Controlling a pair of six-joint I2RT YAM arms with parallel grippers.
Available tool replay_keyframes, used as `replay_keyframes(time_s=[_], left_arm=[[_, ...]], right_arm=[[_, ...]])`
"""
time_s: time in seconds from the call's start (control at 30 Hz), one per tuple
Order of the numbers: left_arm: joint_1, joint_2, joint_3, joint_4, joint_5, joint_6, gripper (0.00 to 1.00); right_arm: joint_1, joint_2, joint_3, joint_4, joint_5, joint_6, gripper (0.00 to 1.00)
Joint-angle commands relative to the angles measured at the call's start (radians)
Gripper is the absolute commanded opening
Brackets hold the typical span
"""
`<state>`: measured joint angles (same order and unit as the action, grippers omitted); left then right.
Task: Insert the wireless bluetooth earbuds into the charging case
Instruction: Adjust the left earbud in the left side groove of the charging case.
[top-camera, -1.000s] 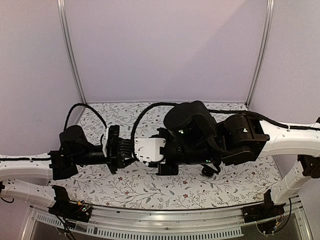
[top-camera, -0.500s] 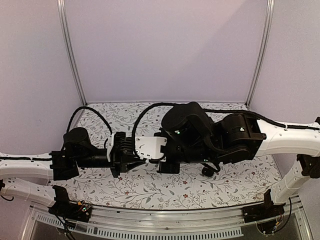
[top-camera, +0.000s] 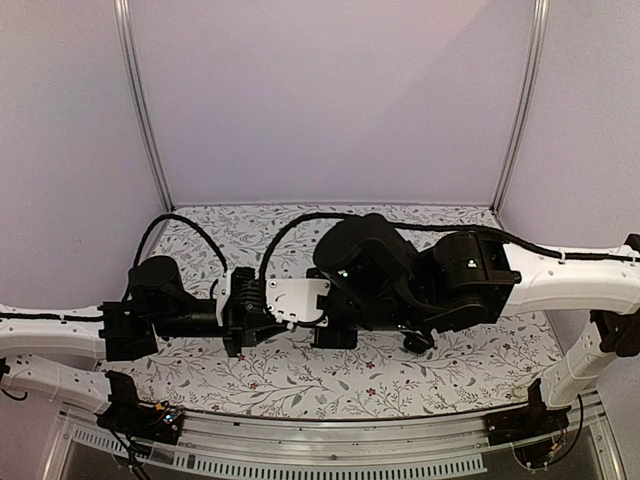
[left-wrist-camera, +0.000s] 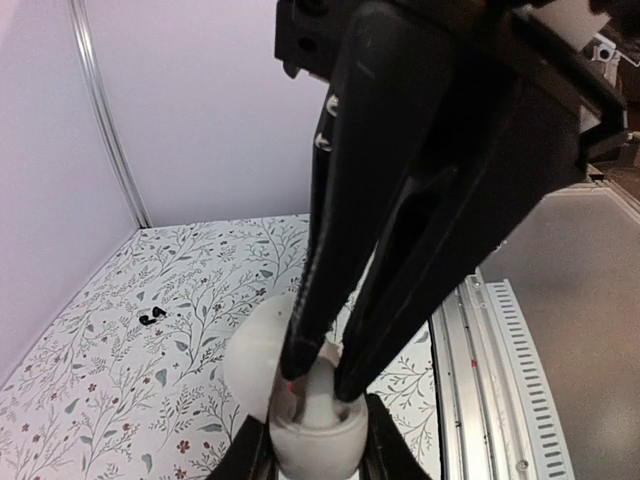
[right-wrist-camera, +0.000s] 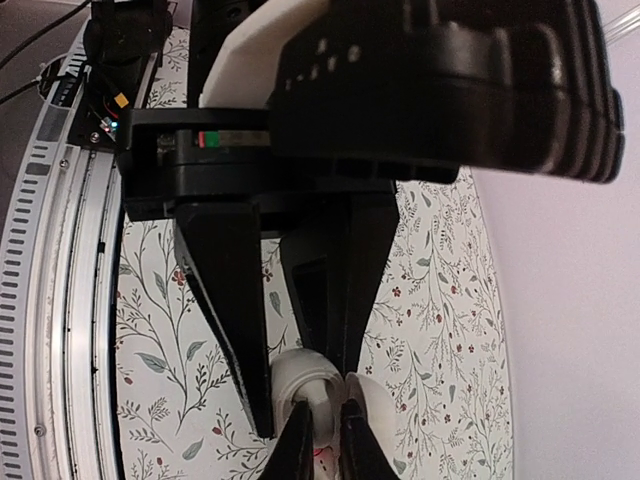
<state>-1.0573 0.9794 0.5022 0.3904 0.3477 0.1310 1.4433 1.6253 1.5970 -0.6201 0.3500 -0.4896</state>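
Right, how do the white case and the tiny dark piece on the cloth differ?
The white case is far bigger; the dark piece is tiny and blackish. The case sits clamped in the left gripper, lid open; the piece lies free on the cloth.

White case (left-wrist-camera: 305, 425) at lower centre, black fingers (left-wrist-camera: 335, 250) above it; a tiny black piece (left-wrist-camera: 152, 317) at left; tablecloth (left-wrist-camera: 110, 400) white with grey-green sprigs, red flowers; lilac wall (left-wrist-camera: 200, 100).
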Motion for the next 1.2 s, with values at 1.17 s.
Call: replay_keyframes(time_s=[1.17], left_arm=[[-0.025,-0.071,-0.023,0.085,-0.056,-0.007,0.00]], right_arm=[[-0.002,-0.021,-0.066,0.062,0.028,0.016,0.00]])
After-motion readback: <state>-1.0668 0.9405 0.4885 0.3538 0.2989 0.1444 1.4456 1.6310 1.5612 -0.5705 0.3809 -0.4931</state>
